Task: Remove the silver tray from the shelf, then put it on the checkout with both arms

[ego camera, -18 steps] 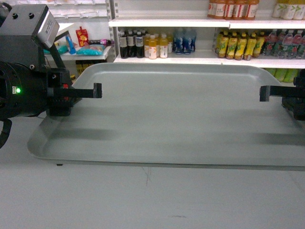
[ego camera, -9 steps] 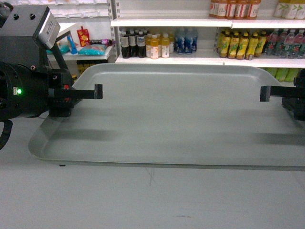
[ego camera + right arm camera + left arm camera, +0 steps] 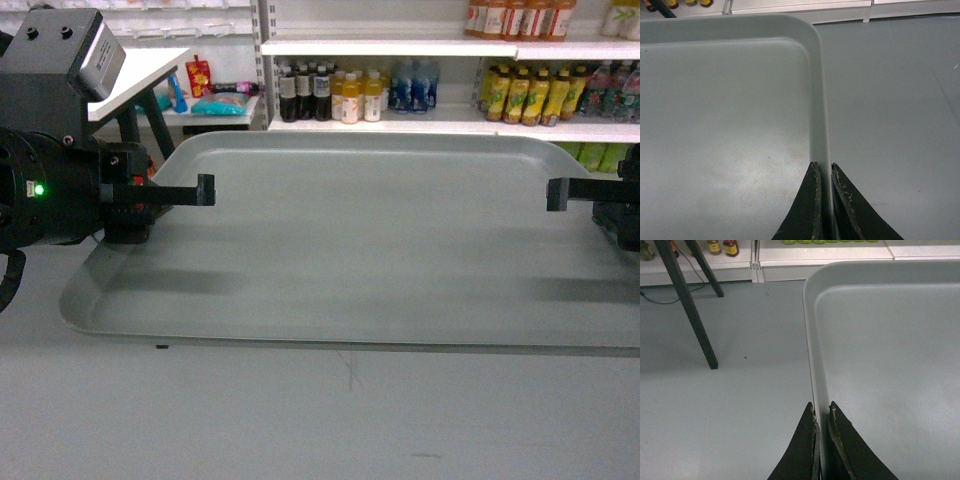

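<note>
The silver tray is carried clear of the shelving, held level between the two arms, with grey floor beneath it in both wrist views. The left gripper is clenched on the tray's left rim, one jaw inside and one outside the lip; the right gripper is clamped the same way on the right rim. In the head view the pale flat surface in the near foreground is the floor, seen past the tray's near edge.

The step in hand appears to be the transport toward the checkout. It is done well if both pinches are kept firm and both wrists are held at equal height, so that the wide tray is neither twisted nor tilted. The spacing between the grippers should be held constant, since any pull apart or push together could slip the thin rim from the jaws. Lowering should be begun only once the tray is wholly over the checkout.

Against the earlier frames, the far shelves with bottled drinks have shifted rightward in the head view, while tray and grippers have kept their places; the base is judged to be turning.
</note>
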Controlling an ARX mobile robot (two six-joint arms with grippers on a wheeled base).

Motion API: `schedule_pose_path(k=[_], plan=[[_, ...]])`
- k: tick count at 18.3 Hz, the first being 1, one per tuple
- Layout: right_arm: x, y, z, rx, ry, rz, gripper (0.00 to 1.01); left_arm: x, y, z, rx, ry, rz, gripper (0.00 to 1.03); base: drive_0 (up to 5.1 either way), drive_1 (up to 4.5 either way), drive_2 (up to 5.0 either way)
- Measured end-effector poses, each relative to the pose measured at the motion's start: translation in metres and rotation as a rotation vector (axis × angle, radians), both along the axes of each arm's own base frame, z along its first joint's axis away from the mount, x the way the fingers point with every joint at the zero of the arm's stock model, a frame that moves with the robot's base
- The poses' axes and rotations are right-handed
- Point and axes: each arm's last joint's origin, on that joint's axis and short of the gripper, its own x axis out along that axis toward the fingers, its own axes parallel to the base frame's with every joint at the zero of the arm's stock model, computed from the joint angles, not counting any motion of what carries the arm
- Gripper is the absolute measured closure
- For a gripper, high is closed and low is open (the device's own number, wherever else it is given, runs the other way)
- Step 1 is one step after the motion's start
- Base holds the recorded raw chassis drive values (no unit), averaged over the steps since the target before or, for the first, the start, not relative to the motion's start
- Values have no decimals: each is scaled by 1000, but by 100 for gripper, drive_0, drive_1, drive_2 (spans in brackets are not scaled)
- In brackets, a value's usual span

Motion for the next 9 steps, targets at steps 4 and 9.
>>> schedule_pose_path(k=[4, 9], plan=[[0, 0, -1, 0, 2, 0, 98, 0, 0, 0, 0, 2, -1, 99, -503, 242, 242], [0, 0, -1, -1, 5, 0, 98, 0, 0, 0, 1, 2, 1, 99, -502, 243, 243]])
